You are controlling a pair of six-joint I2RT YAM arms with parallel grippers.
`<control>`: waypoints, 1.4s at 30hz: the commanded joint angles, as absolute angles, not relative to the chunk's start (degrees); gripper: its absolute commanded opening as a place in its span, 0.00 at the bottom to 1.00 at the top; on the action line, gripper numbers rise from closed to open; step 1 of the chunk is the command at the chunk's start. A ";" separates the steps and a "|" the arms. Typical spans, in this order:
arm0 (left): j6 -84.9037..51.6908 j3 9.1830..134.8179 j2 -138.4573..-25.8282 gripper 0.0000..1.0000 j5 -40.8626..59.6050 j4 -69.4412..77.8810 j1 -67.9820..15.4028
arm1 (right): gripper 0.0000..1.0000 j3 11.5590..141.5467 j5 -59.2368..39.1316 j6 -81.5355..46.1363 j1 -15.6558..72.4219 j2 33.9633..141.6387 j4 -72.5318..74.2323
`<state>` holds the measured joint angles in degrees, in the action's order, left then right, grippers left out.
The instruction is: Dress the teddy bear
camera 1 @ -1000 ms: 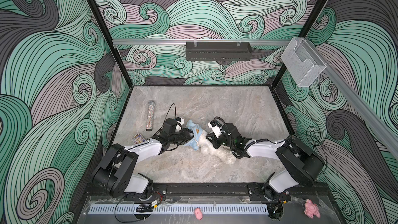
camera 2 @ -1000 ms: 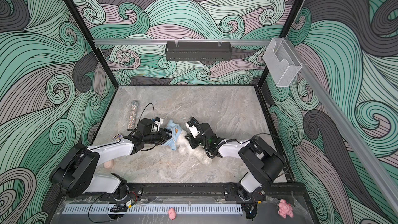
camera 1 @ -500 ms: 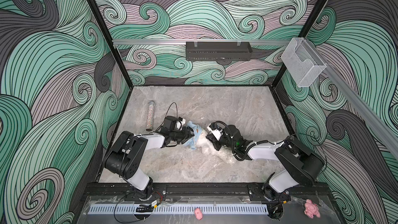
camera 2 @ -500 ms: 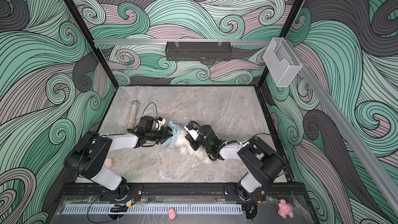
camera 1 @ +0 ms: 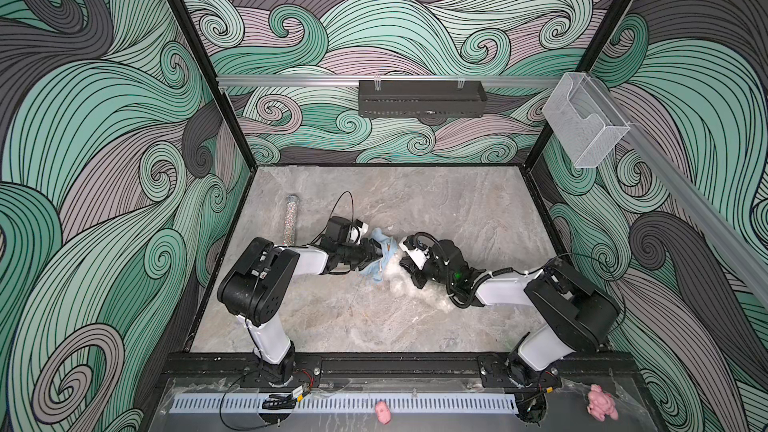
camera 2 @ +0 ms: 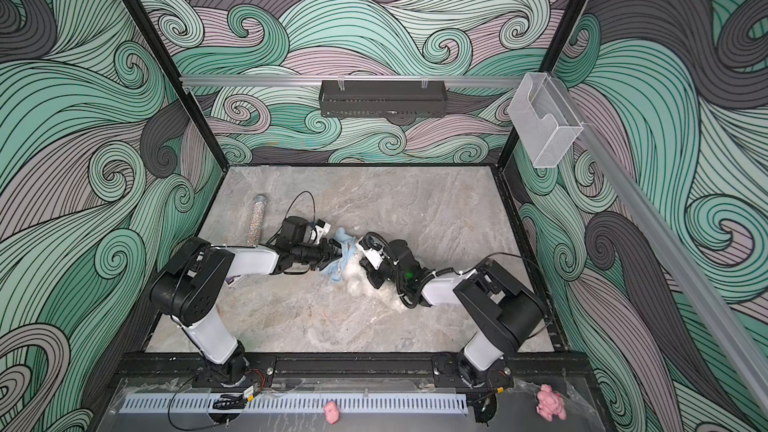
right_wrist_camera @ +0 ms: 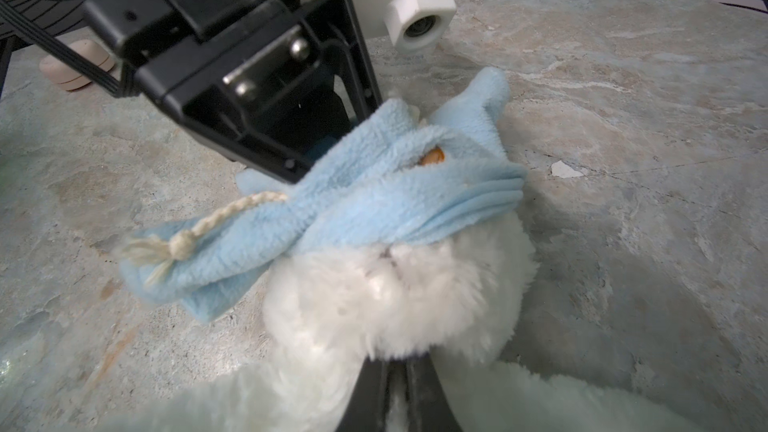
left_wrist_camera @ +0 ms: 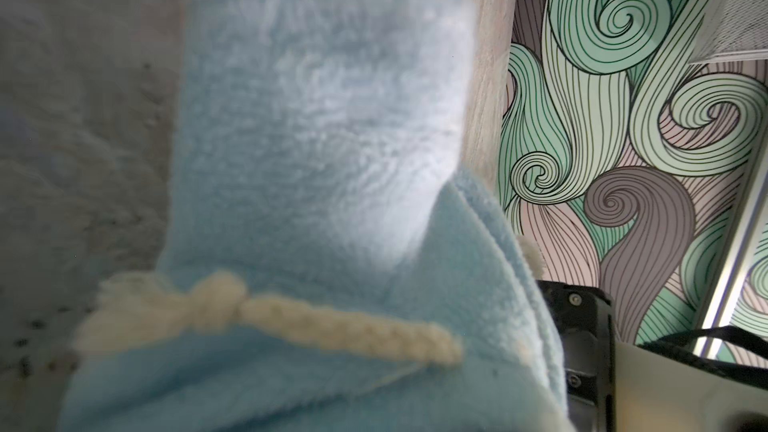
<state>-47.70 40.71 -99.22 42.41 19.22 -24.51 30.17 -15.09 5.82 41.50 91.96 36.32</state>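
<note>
Mid-frame, our right jaws pinch fur of the fluffy white teddy bear (camera 1: 397, 282); a pale blue fleece garment (camera 1: 380, 243) enters our left jaws, grip unclear.

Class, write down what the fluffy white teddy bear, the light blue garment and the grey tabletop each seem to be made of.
Fluffy white teddy bear: long-pile plush, probably synthetic; wispy matte fur.
Light blue garment: short fleece, soft nap, plain edges.
Grey tabletop: stone-look surface, veined, faint sheen; possibly printed laminate.

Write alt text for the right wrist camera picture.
A fluffy white teddy bear, pinched by the right gripper, lies on a marble table with a light-blue fleece garment draped over it. The left gripper touches the garment.
</note>
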 commanded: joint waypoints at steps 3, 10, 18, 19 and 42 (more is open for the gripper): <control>-45.57 41.00 -97.93 0.31 44.62 14.43 -28.20 | 0.11 35.86 -12.55 10.59 42.19 93.07 27.96; -45.69 39.61 -90.15 0.03 43.05 14.32 -27.60 | 0.26 41.80 -0.94 11.38 41.95 86.56 9.21; -50.46 36.97 -87.28 0.00 42.43 23.32 -27.60 | 0.42 40.17 -10.58 2.20 42.63 74.48 3.75; -51.93 36.59 -87.18 0.00 42.30 24.98 -27.52 | 0.40 39.61 -12.35 0.08 42.67 73.64 4.49; -60.38 34.61 -89.26 0.00 41.56 33.48 -27.60 | 0.25 33.64 -20.48 -19.96 45.26 83.94 30.65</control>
